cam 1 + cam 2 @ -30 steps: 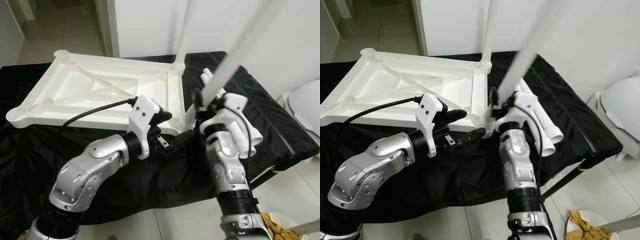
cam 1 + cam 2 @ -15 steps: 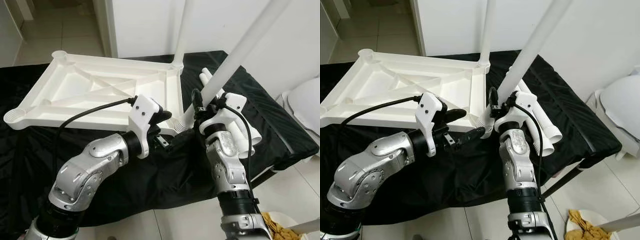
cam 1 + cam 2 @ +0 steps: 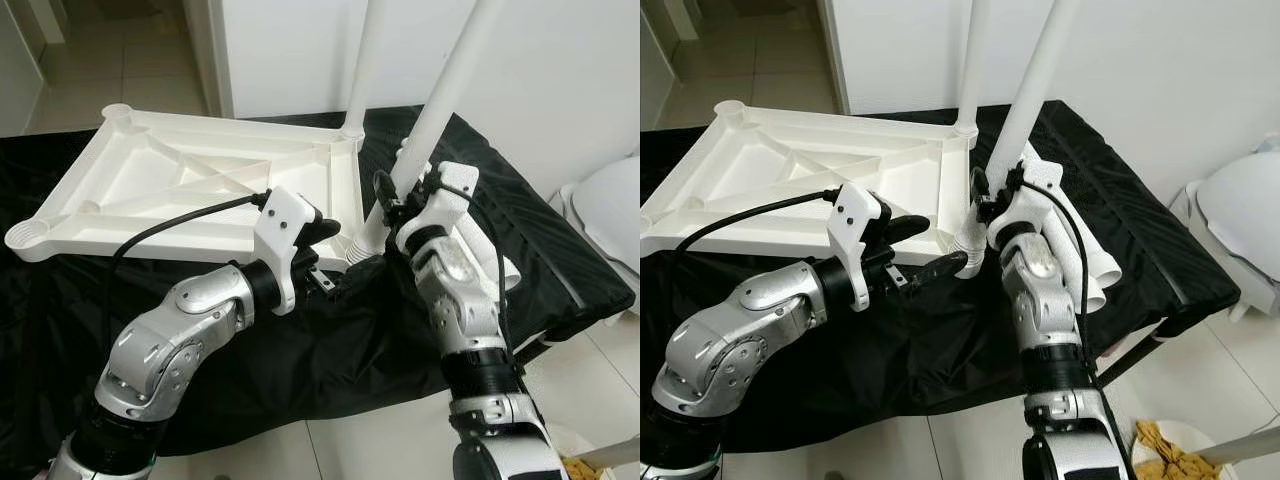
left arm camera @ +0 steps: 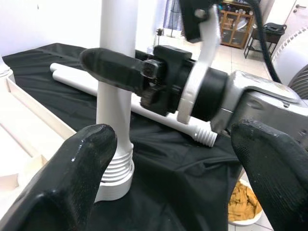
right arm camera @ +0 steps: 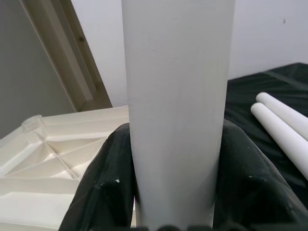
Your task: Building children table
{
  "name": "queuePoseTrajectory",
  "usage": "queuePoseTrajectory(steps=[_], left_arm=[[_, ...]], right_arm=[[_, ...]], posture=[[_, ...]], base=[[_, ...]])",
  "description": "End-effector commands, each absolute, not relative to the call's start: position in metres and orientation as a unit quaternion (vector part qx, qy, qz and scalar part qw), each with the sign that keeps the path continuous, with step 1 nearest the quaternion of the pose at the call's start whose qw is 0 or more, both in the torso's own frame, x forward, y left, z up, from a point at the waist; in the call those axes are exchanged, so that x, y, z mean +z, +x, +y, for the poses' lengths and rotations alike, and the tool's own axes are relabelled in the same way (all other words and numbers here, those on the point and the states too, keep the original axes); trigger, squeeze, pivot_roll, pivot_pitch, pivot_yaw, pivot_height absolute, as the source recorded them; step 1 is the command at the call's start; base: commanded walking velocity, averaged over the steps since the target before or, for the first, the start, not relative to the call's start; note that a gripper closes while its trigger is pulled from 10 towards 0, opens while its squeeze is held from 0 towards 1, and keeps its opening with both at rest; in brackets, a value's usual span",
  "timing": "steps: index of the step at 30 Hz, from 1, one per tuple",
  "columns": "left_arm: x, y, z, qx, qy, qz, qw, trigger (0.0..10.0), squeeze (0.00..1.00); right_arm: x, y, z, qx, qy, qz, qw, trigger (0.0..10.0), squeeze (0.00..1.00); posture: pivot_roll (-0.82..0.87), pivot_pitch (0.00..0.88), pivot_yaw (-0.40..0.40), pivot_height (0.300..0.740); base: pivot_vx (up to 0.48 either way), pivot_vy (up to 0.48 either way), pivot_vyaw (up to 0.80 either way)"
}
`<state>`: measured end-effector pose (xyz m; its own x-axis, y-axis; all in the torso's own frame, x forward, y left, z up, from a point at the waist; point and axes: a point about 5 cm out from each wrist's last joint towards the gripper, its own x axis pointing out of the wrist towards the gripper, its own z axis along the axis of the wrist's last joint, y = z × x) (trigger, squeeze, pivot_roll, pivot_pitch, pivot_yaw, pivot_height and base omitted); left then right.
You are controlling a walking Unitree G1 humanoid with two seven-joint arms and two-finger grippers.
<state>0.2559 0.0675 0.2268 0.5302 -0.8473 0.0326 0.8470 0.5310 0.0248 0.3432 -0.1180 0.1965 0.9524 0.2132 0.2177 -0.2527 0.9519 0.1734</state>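
The right gripper [image 3: 985, 205] is clamping a white table leg [image 3: 1025, 105] low on its shaft, its two black fingers [image 5: 103, 187] pressing on either side of the tube. The leg's long axis is running nearly upright, leaning slightly toward the desk's right edge as it rises out of frame, and its threaded bottom end [image 4: 114, 179] is meeting the near right corner socket [image 3: 968, 247] of the upturned white tabletop [image 3: 810, 175], which is lying underside-up on the black-draped desk [image 3: 1120, 220].

The left gripper [image 3: 930, 250] is hovering just beside that same corner with its fingers [image 4: 72, 163] spread wide and holding nothing, one fingertip close to the threaded collar and the other out over the black cloth. In the left wrist view the threads are sitting just above the socket, so the leg seems only partly seated; that is a judgement, since the joint itself is half hidden.

A second leg [image 3: 972, 60] is already standing upright in the far right corner of the tabletop. Two spare legs [image 3: 1090, 265] are lying flat on the cloth toward the desk's right edge, beyond the right arm.

The coming move appears to turn on keeping the held leg's axis square to the socket while it is twisted home; the right gripper is the one on it, the left merely nearby.
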Motion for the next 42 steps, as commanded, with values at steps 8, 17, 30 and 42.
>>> queuePoseTrajectory(steps=[8, 17, 30, 42], left_arm=[[0.241, 0.281, 0.073, -0.426, 0.006, -0.051, 0.903, 10.0, 0.0], [0.262, 0.291, 0.072, -0.4, -0.003, -0.092, 0.912, 10.0, 0.0], [0.277, 0.298, 0.064, -0.418, -0.019, -0.117, 0.901, 10.0, 0.0], [0.301, 0.289, 0.057, -0.5, -0.019, -0.144, 0.854, 10.0, 0.0]], right_arm=[[0.211, 0.347, -0.116, 0.177, 0.088, -0.101, 0.975, 10.0, 0.0], [0.236, 0.354, -0.128, 0.195, 0.09, -0.128, 0.968, 10.0, 0.0], [0.267, 0.358, -0.135, 0.259, 0.171, -0.162, 0.937, 10.0, 0.0], [0.244, 0.348, -0.125, 0.403, -0.001, -0.088, 0.911, 10.0, 0.0]], posture=[[-0.02, 0.071, -0.021, 0.74], [-0.01, 0.047, -0.042, 0.74], [0.0, 0.013, -0.054, 0.74], [0.01, 0.0, -0.032, 0.74]], base=[[0.0, 0.0, 0.0], [0.0, 0.0, 0.0], [0.0, 0.0, 0.0], [0.0, 0.0, 0.0]])
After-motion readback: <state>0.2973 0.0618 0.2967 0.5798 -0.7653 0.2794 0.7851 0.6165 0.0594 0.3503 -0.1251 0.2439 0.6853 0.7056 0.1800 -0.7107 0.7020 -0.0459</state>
